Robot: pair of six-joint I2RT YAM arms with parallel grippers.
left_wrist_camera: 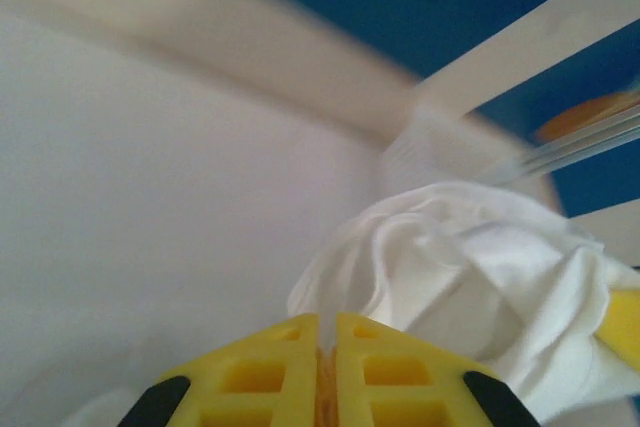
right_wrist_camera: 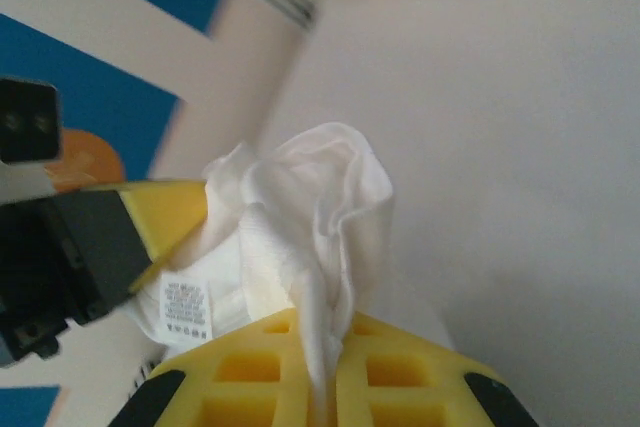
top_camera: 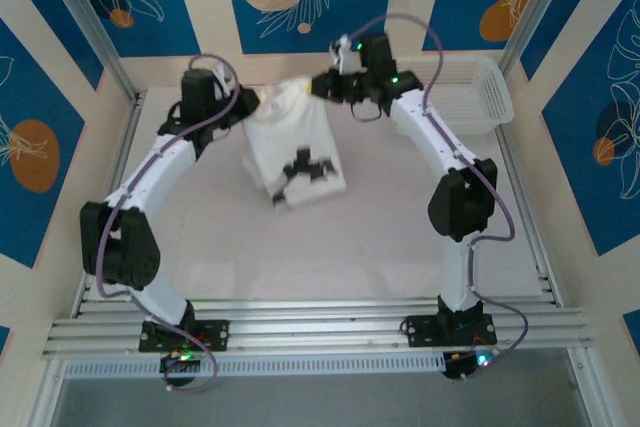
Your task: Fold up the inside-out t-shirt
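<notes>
Sewn into the inside-out t-shirt [right_wrist_camera: 310,207], in the right wrist view: a small white care label [right_wrist_camera: 187,309] with several lines of grey print, too small and soft to read. Pinching a bunched ridge of that white cloth between yellow fingers pressed together: the right gripper [right_wrist_camera: 322,337], with fabric running down into the seam between the pads. Just left of the bundle, touching the cloth, a yellow finger and black body of the left gripper [right_wrist_camera: 165,212], partly cut off by the frame edge. In the left wrist view, likewise clamped shut on a thin fold of the inside-out t-shirt [left_wrist_camera: 470,277]: the left gripper [left_wrist_camera: 325,337], with only a sliver of cloth showing between its fingers. Behind the crumpled mass, blurred, a white mesh basket [left_wrist_camera: 430,142]. From the top camera, held up near the far edge of the table [top_camera: 400,237] by the left gripper [top_camera: 250,102] and right gripper [top_camera: 322,85], close together at the garment's upper edge. Hanging below them as a narrow panel, the inside-out t-shirt [top_camera: 295,142], lower end on or just above the tabletop, hard to say which. Sleeves and collar lost in the folds. Low on the panel, a dark branching blotch [top_camera: 305,167], unclear whether shadow or mark. Well apart at the far right corner, the mesh basket [top_camera: 470,92].
</notes>
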